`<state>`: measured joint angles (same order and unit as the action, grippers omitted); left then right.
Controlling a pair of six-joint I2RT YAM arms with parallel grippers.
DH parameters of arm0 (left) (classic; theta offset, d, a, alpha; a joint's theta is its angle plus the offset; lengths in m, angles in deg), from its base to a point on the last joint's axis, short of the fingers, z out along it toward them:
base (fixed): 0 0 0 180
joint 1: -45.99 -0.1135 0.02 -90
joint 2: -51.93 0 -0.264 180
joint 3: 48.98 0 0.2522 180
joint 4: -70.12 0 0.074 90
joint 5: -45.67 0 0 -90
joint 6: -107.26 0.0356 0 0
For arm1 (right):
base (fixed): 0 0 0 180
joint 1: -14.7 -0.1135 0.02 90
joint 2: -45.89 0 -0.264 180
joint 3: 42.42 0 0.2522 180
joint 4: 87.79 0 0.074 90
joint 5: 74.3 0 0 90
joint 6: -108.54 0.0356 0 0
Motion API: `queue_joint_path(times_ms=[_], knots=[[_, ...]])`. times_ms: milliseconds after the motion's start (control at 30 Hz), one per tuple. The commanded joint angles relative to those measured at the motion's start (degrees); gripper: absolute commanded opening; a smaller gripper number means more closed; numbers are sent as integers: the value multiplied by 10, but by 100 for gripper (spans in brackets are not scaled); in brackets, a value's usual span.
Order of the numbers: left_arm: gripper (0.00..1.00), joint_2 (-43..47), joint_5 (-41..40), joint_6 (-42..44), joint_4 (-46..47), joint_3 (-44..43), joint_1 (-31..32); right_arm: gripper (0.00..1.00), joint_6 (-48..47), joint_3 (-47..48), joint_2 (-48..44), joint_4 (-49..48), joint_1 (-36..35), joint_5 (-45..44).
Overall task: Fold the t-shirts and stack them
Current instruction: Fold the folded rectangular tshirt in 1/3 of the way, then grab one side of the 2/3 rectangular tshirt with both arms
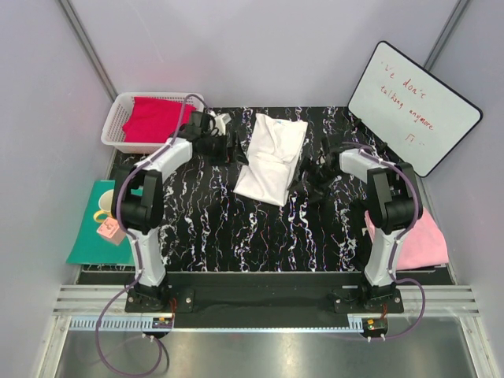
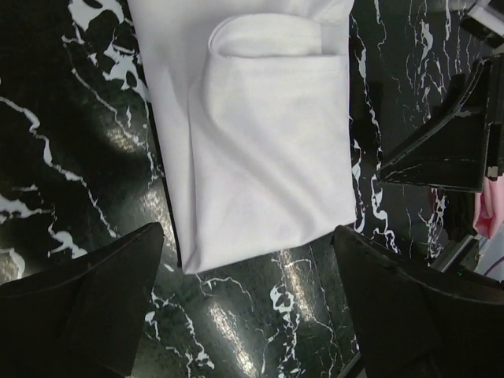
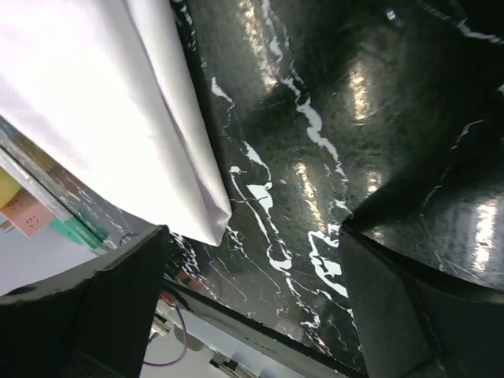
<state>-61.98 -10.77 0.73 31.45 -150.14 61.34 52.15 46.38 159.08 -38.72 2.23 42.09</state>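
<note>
T-shirt (image 1: 272, 160), white, lies folded into a long smooth panel; I see left gripper (image 2: 248, 307) and right gripper (image 3: 252, 307) spread, empty.

Left arm (image 1: 148, 244): white link shells, black joint housings, black base block.
Right arm (image 1: 381, 248): same build and colours.
Purple cable (image 1: 118, 198) follows each arm, loops out at base.
Left gripper (image 2: 248, 260): fingers (image 2: 87, 315) matte black, wedge-shaped, faceted.
Right gripper (image 3: 252, 268): fingers (image 3: 102, 315) alike.

White basket (image 1: 116, 120) far left, red-lettered whiteboard (image 1: 413, 106) far right, yellow cup (image 1: 102, 213) on teal mat (image 1: 88, 242) near left
</note>
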Motion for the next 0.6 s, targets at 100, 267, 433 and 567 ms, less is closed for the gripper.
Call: queue_joint_path(times_ms=[100,267,433,567], knots=[[71,12,36,27,-16,55,-9,81,69,-52,-15,-116,-42,55],[61,-27,47,26,-23,58,-9,67,100,-32,23,-127,-62,65],[63,-58,60,15,-25,55,-9,47,117,-11,48,-127,-70,74],[44,-71,71,16,-26,50,-2,12,137,-4,42,-112,-70,56]])
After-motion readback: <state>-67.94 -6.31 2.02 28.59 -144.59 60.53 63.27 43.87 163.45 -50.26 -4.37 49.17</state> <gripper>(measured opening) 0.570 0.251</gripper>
